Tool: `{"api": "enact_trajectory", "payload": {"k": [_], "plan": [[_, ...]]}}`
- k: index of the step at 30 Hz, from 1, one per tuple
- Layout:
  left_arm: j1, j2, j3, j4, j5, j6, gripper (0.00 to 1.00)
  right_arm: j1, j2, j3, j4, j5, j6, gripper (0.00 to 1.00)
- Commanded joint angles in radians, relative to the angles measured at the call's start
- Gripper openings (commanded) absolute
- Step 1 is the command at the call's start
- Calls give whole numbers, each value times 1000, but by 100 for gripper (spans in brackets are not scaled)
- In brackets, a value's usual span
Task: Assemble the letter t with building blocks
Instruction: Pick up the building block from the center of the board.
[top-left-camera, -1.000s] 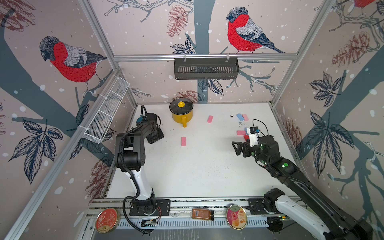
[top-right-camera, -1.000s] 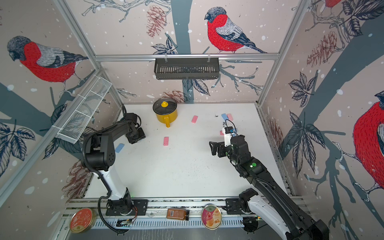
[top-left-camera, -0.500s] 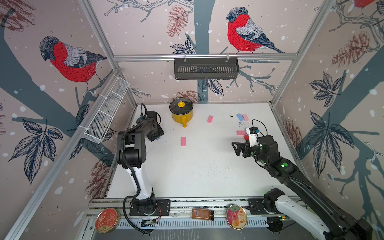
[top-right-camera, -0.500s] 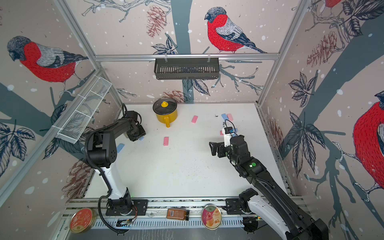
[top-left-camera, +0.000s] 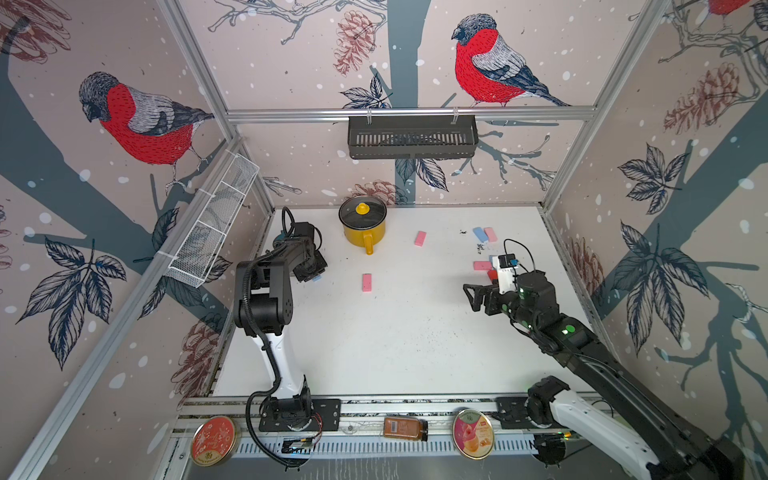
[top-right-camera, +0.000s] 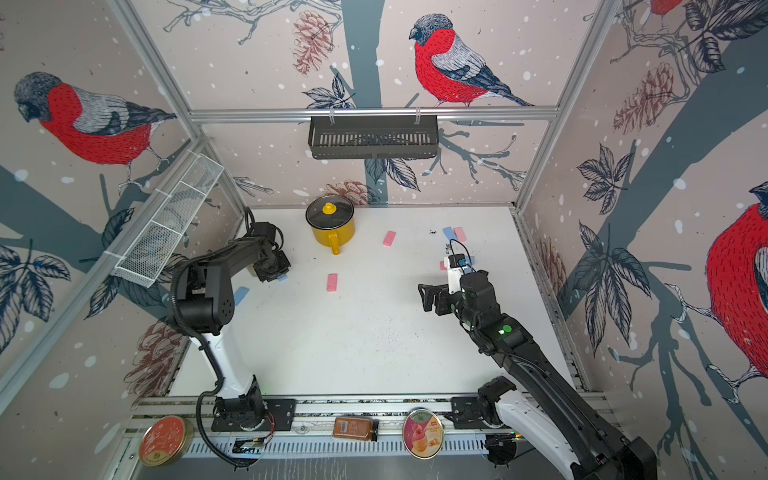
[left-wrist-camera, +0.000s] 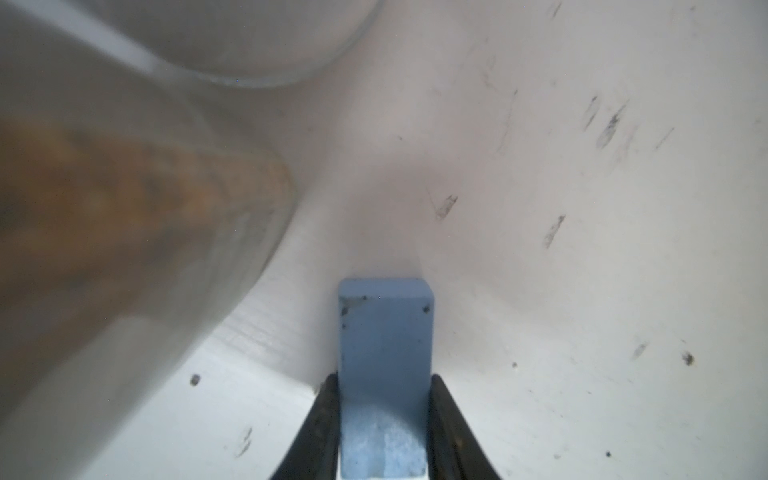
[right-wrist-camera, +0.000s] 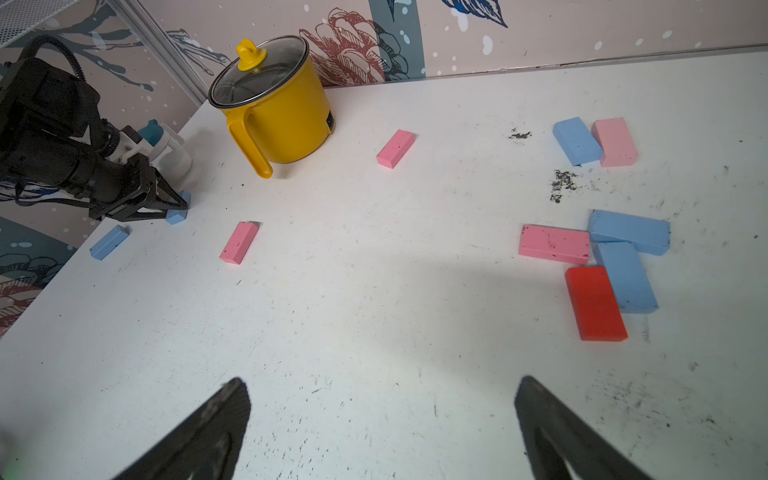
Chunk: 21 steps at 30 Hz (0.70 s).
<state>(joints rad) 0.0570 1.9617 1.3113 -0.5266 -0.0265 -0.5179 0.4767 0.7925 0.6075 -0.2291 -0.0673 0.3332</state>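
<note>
Bullfinch-and-pinecone wallpaper lines the walls around a scuffed white worktop (top-left-camera: 395, 345). Near its left edge the left gripper (left-wrist-camera: 383, 376) has its black fingers (left-wrist-camera: 320, 424) pressed against both long sides of a small light blue rectangular block (left-wrist-camera: 384, 332), clamped on it. I cannot tell whether that block rests on the worktop or hangs just clear of it. A loose light blue block (right-wrist-camera: 110, 242) lies near it, closer to the left edge. At the back stands a yellow metal pot with a glass lid (right-wrist-camera: 282, 120), upright, with its handle pointing forward. A speckled pink block (right-wrist-camera: 239, 242) lies alone in front of the pot, and a second pink block (right-wrist-camera: 395, 148) lies alone to the pot's right. Far back on the right, a light blue brick (right-wrist-camera: 577, 140) and a pale pink brick (right-wrist-camera: 614, 142) touch side by side. Nearer the right arm, a long pink bar (right-wrist-camera: 554, 244) meets a light blue bar (right-wrist-camera: 628, 231) end to end. Below them a light blue stem piece (right-wrist-camera: 625, 276) and a red block (right-wrist-camera: 595, 303) lie side by side, touching. The right gripper (right-wrist-camera: 382, 381) hovers over bare worktop, its fingers wide apart and holding nothing.
</note>
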Motion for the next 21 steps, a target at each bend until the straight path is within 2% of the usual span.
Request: {"api": "enact_trajectory", "payload": {"k": [1, 5, 10, 11, 12, 17, 21], "plan": [[1, -27, -33, -21, 8, 36, 22, 2, -2, 3, 20, 0, -11, 100], [-21, -79, -74, -7, 26, 99, 13, 2, -3, 3, 24, 1, -10, 100], [-56, -172, -101, 6, 27, 160, 8, 1, -4, 6, 21, 2, -10, 100], [-62, -192, -99, 8, 26, 177, 2, 2, -8, 9, 16, 4, -10, 100], [-64, -207, -96, 7, 23, 190, 0, 2, -10, 9, 15, 4, -10, 100], [-73, -314, -108, 43, 10, 264, 0, 2, -26, 3, 24, 9, -7, 100], [-76, -443, -186, 156, 67, 315, 0, 2, -33, 4, 27, 12, -5, 100]]}}
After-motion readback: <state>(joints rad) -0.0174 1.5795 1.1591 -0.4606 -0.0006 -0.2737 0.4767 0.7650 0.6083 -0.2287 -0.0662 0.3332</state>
